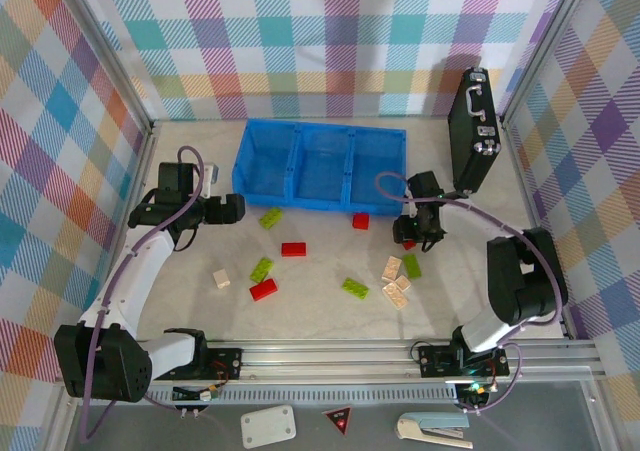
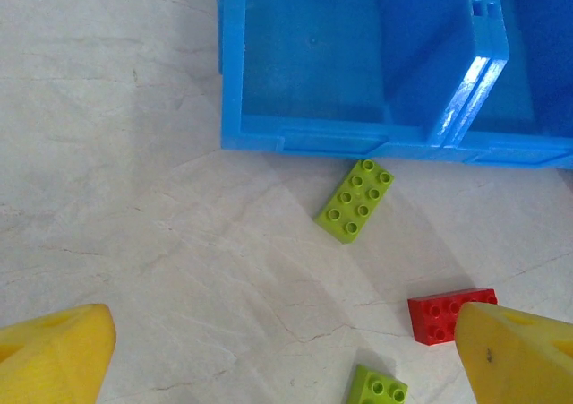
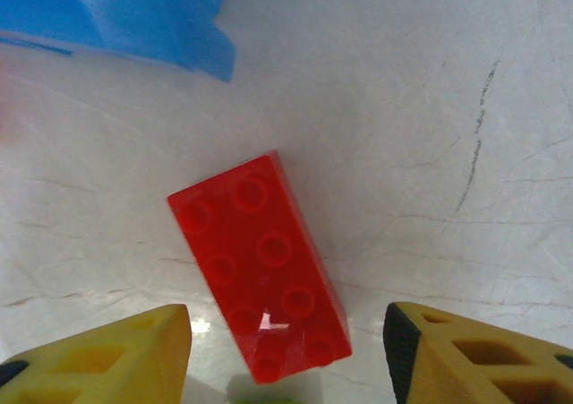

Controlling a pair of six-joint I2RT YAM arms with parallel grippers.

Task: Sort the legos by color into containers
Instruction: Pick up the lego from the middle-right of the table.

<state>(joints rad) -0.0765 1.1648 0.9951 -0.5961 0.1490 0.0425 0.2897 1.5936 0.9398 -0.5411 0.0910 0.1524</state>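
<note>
My left claw point(image 2: 285, 355) hangs spread wide over the table point(image 1: 170, 301), on its left side. It is near a green brick point(image 2: 355, 201) that lies just in front of the blue bin point(image 2: 313, 138). The bin sits toward the far edge. My right claw point(image 3: 286, 341) is spread too. Its fingers point(image 3: 116, 350) stand either side of a red brick point(image 3: 260, 265), a gap on each side, near the bin's right near corner. The other legos point(image 1: 263, 290) lie loose across the table's middle.
</note>
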